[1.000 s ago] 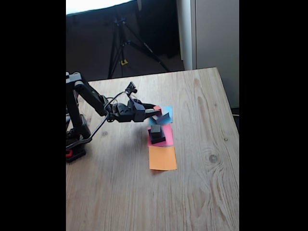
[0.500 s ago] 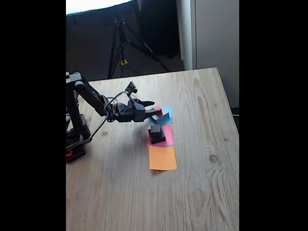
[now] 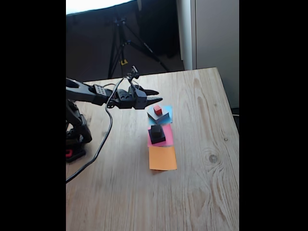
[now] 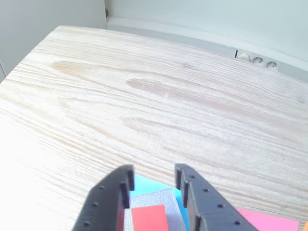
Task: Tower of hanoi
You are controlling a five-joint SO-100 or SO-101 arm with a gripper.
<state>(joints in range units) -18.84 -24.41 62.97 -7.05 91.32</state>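
The tower of hanoi stands in two stacks. The tiny red cube (image 3: 158,110) rests on the grey slab (image 3: 160,117), which lies on blue paper (image 3: 168,110). Just in front, the small black cube (image 3: 156,129) sits on the black slab (image 3: 157,137) over pink paper (image 3: 167,139). My gripper (image 3: 158,96) hangs open and empty a little above the red cube. In the wrist view the gripper (image 4: 154,173) has its two fingers spread over the red cube (image 4: 149,217) and the grey slab (image 4: 155,197).
An orange paper square (image 3: 162,158) lies bare in front of the pink one. The arm's base (image 3: 76,139) stands at the table's left edge with a cable trailing. A tripod (image 3: 120,43) stands beyond the far edge. Bare wood table (image 4: 168,106) stretches ahead.
The gripper opened and rose off the stack on the blue paper. The red cube it was around now stands free on the grey slab.
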